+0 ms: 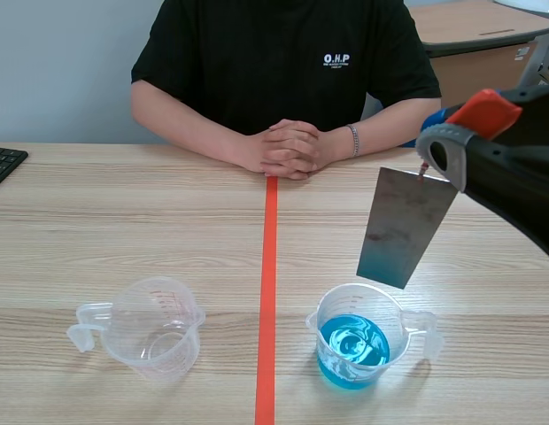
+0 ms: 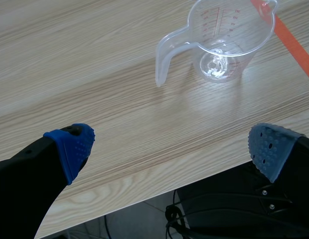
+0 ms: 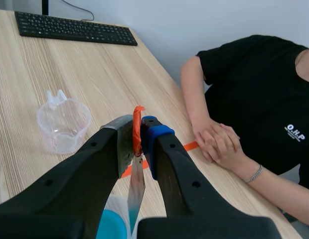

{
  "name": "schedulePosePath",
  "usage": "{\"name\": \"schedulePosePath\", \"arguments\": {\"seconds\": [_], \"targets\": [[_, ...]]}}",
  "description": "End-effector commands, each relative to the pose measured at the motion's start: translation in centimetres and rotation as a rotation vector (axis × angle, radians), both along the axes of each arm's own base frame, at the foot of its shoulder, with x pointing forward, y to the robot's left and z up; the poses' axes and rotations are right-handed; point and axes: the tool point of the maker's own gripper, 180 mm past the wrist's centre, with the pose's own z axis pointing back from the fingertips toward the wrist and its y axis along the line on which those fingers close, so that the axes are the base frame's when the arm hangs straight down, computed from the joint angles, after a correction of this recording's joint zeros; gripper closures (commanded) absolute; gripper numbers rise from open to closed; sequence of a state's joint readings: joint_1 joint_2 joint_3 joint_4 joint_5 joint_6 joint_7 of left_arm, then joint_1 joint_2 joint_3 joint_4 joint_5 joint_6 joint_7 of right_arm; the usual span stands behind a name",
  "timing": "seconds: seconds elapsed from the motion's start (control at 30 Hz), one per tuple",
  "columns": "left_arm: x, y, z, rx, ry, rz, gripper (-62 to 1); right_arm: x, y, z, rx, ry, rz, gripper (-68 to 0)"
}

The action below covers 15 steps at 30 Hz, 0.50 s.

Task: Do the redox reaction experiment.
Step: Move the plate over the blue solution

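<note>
Two fingers of the right gripper are closed on an orange tab at the top of a metal plate, which hangs tilted in the air above the cup of blue liquid, not in the liquid. The left gripper is wide open and holds nothing, positioned over the near edge of the table, with the empty clear cup ahead of it.

The desk is pale wood, not shiny. The plate is smooth grey metal (a little shiny). The jug at 7 o'clock and jug at 5 o'clock are clear plastic.
</note>
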<state>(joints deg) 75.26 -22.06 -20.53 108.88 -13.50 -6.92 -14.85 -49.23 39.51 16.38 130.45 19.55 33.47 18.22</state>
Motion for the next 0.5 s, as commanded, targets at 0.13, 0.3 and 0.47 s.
{"name": "schedulePosePath", "arguments": {"seconds": [0.13, 0.3, 0.47], "targets": [[0.35, -0.22, 0.61, -0.011, -0.024, 0.000, -62.3, 0.31, -0.69, 0.24, 0.062, -0.012, 0.002, -1.7], [0.35, -0.22, 0.60, -0.010, -0.024, -0.001, -62.3, 0.24, -0.57, 0.20, 0.054, -0.013, 0.052, -1.7], [0.36, -0.25, 0.61, -0.011, -0.024, -0.003, -62.3, 0.34, -0.32, 0.59, 0.034, -0.035, 0.088, -1.7]]}}
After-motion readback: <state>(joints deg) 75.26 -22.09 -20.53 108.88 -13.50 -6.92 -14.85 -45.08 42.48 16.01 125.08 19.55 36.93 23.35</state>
